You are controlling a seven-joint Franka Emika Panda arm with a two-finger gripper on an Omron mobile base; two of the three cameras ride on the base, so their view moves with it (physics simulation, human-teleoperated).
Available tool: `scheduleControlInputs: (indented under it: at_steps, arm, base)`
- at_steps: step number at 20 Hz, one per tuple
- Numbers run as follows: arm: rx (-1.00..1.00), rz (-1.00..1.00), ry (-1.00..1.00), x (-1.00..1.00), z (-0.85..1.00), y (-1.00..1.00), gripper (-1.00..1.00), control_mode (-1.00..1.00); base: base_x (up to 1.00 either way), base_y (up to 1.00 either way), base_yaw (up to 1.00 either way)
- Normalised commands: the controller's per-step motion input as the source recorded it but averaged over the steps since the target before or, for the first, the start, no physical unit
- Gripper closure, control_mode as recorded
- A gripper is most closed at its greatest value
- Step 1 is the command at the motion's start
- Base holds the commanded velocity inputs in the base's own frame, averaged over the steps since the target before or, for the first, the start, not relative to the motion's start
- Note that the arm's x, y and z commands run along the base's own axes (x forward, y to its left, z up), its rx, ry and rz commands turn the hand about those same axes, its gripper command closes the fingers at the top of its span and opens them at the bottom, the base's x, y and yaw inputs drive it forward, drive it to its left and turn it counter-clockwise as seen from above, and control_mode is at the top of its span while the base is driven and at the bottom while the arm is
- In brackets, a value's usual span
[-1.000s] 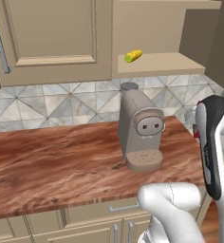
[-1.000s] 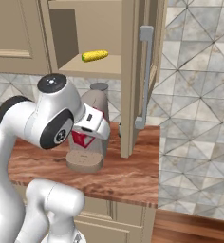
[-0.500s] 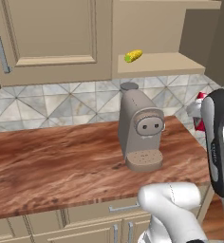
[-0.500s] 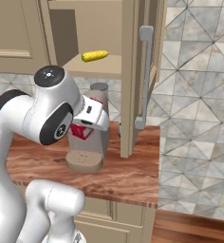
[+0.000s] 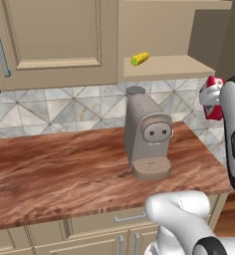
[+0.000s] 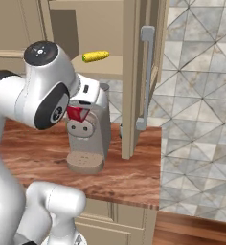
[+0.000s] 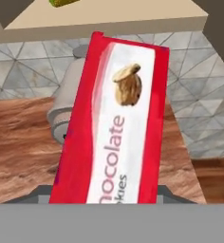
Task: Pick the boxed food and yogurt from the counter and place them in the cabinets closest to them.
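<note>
You had the gripper (image 5: 212, 99) pinching the red box (image 7: 115, 118) in the air beside the coffee machine (image 5: 146, 134); lifting it higher to clear the shelf (image 5: 162, 64) edge before pushing inward seemed wisest.

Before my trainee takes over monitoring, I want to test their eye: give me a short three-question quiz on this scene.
1. True or false: the boxed food rests on the counter.
2. What lies on the open cabinet's shelf? A) corn cob B) wooden spoon C) toaster
3. Fill in: the coffee machine stands on the ____.

Key: 1 false, it is held up in the jaws of the gripper. 2 A, the corn cob. 3 counter.
</note>
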Motion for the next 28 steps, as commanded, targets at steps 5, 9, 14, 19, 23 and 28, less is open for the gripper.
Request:
scheduleControlInputs:
  at_steps: [5,9,14,19,23,28]
  arm:
    - [-0.02,0.04,-0.01,0.26,0.27,0.06,1.0,-1.0]
    - [-0.01,0.0,0.0,0.41,0.1,0.08,1.0,-1.0]
    - [-0.03,0.02,0.0,0.43,0.17,0.2,1.0,-1.0]
    - [-0.02,0.02,-0.01,0.22,0.37,0.13,1.0,-1.0]
    - [-0.02,0.02,-0.03,0.04,0.0,0.01,1.0,-1.0]
    - [0.0,0.02,-0.05,0.5,0.0,0.0,1.0,-1.0]
  base:
    - [0.0,0.0,0.0]
    - [0.0,0.0,0.0]
    - [0.0,0.0,0.0]
    - [0.0,0.0,0.0]
    - [0.0,0.0,0.0]
    - [0.0,0.0,0.0]
